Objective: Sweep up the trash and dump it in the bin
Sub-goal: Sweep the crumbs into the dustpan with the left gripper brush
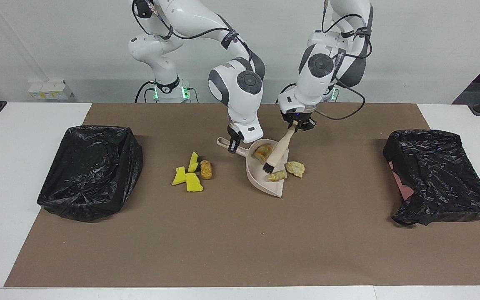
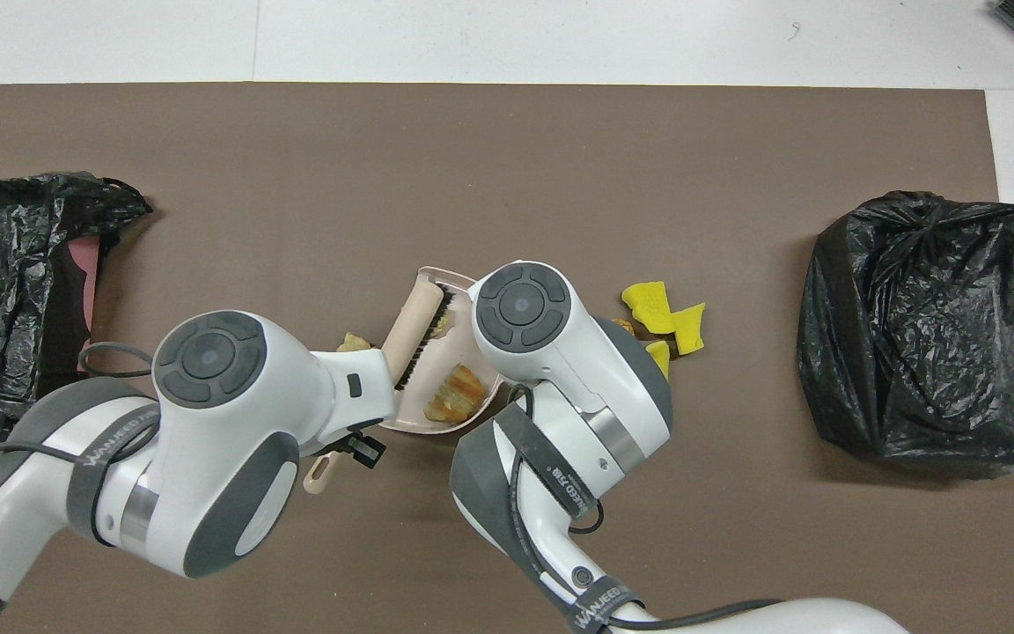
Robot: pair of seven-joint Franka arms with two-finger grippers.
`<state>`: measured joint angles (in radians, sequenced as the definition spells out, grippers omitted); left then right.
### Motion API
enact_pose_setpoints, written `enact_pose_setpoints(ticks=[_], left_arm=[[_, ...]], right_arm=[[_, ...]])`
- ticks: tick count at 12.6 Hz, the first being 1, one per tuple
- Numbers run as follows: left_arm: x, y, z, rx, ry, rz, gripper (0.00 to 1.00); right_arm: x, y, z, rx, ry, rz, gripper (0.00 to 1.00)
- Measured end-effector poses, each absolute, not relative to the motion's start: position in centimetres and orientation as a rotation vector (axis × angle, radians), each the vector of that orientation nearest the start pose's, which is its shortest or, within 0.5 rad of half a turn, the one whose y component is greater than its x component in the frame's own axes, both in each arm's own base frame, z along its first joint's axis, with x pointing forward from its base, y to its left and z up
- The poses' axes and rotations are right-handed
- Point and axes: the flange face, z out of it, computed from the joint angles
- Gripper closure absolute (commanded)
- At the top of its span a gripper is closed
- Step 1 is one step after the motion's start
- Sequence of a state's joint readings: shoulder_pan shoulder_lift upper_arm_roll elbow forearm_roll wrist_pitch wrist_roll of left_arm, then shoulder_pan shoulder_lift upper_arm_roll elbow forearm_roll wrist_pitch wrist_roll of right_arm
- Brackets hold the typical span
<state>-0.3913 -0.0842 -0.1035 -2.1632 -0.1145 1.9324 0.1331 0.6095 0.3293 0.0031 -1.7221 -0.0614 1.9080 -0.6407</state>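
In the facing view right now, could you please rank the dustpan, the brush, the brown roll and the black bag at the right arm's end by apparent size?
1. Black bag, clearly largest.
2. Dustpan.
3. Brush, tilted toward the camera, so it may be foreshortened.
4. Brown roll, smallest.

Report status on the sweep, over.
Left gripper shut on brush, right gripper shut on dustpan handle. One tan chunk in pan, one at lip, one on mat. Yellow wedges and roll unswept. Nothing blocking.
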Motion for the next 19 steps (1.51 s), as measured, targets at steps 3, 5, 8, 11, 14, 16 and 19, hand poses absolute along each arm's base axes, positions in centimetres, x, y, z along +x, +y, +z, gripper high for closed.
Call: enact_pose_setpoints(ticks=[3,5,8,11,14,16,19], left_arm=[[46.6,-18.7,41.5,-3.134,0.658,0.283,1.00],[47.9,-14.6,39.9,-3.151,0.529,0.327,1.00],[47.8,-13.0,36.4,-3.145,0.470,0.412,1.00],[45.7,-17.8,34.5,-3.107,0.546,0.435,1.00],[42.9,-24.1,34.4,-3.114,0.652,0.444,1.00],[40.9,-27.8,34.6,-3.130,0.643,0.445,1.00],[40.4,-29.0,34.9,-3.140,0.587,0.431,1.00]], right_arm=[[51.9,35.9,38.3,-2.558,-1.900,0.229,1.00],[51.9,35.9,38.2,-2.558,-1.900,0.228,1.00],[51.9,35.9,38.1,-2.558,-1.901,0.224,1.00],[51.8,35.8,37.6,-2.558,-1.900,0.228,1.00],[51.7,35.6,37.2,-2.558,-1.899,0.233,1.00],[51.7,35.6,37.1,-2.559,-1.898,0.233,1.00],[51.8,35.4,37.2,-2.562,-1.894,0.232,1.00]])
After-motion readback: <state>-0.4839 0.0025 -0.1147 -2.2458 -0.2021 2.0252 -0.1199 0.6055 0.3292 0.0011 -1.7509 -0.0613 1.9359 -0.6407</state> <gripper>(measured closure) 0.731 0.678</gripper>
